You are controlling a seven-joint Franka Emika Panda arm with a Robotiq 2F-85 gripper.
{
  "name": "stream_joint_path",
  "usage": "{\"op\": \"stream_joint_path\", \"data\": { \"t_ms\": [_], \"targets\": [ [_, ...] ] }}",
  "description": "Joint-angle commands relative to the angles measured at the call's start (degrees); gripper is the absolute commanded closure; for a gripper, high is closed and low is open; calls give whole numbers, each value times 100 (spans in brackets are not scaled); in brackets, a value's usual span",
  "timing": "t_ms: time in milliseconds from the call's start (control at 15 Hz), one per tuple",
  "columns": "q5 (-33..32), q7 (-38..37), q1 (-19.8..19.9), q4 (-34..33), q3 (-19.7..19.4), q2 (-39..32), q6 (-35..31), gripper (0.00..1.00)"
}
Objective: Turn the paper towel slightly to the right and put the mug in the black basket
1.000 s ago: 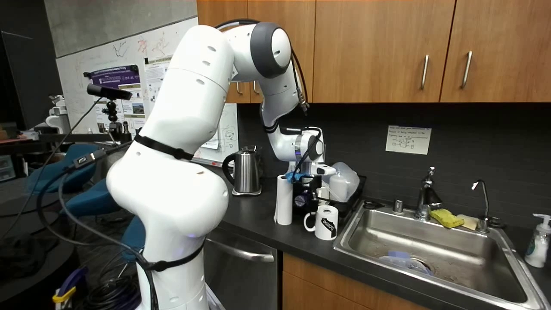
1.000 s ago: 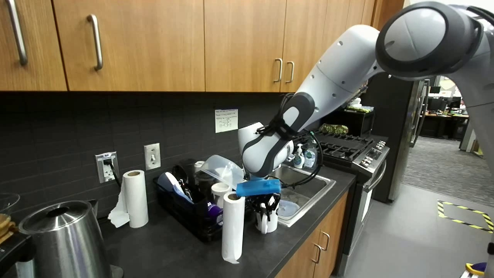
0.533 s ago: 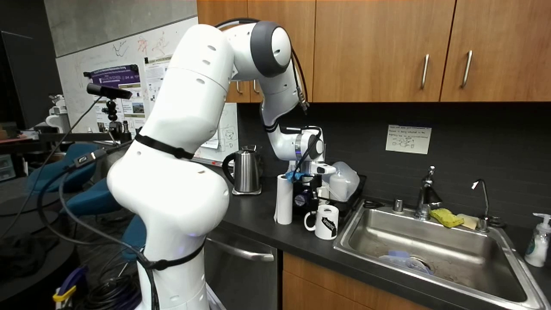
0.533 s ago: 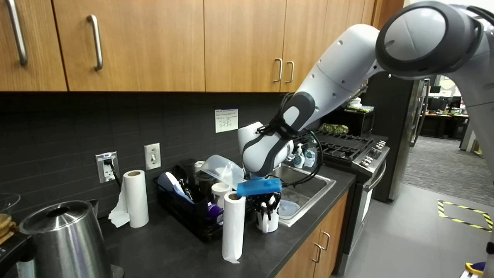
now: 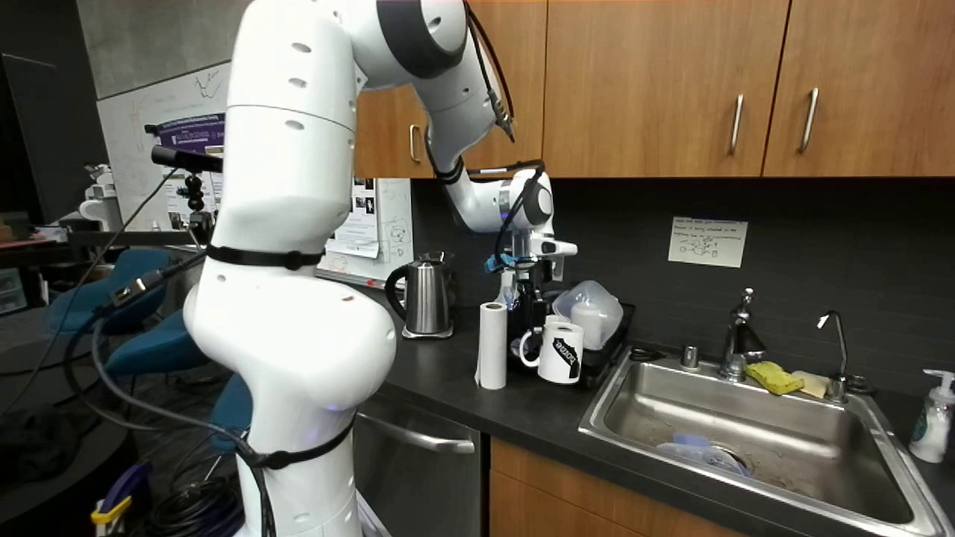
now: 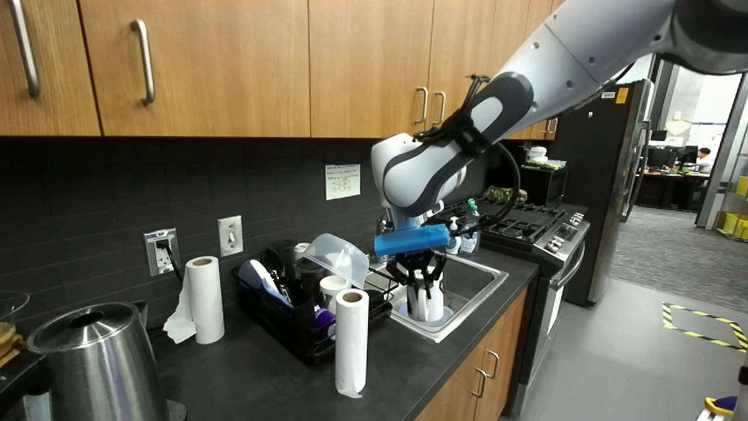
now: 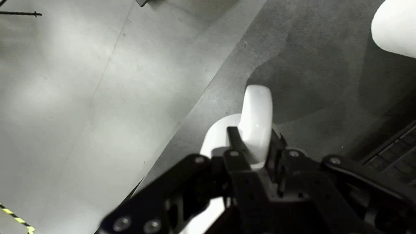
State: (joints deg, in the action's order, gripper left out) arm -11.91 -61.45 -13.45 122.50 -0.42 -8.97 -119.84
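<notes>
The white mug (image 5: 559,354) with a black marking hangs in the air beside the black basket (image 5: 625,332). My gripper (image 7: 255,134) is shut on the mug's loop handle (image 7: 257,112), one finger on each side. In an exterior view the mug (image 6: 434,305) is upright, to the right of the black basket (image 6: 274,330), with the sink behind it. A paper towel roll (image 6: 352,345) stands upright at the basket's near corner; it also shows in the wrist view (image 7: 396,29). Another roll (image 6: 204,301) with a loose sheet stands by the wall.
The basket holds a clear plastic container (image 6: 339,257), a white cup (image 6: 333,289), a purple item (image 6: 325,318) and other dishes. A steel sink (image 5: 746,462) is beside it. A steel jug (image 5: 427,298) stands farther along the counter. Wooden cabinets (image 5: 664,82) hang above.
The gripper and arm have risen and the mug has lifted off the counter with them. In an exterior view it has shifted up and right. The paper towel rolls look unmoved.
</notes>
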Motion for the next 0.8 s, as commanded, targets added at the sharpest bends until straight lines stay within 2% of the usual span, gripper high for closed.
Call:
{"op": "stream_joint_path", "data": {
  "t_ms": [0, 400, 733],
  "targets": [
    [-165, -18, 177, 302, 202, 838, 346, 95],
    [-754, 96, 370, -87, 483, 1158, 481, 95],
    [-1208, 347, 327, -878, 760, 827, 449, 95]
  ]
}}
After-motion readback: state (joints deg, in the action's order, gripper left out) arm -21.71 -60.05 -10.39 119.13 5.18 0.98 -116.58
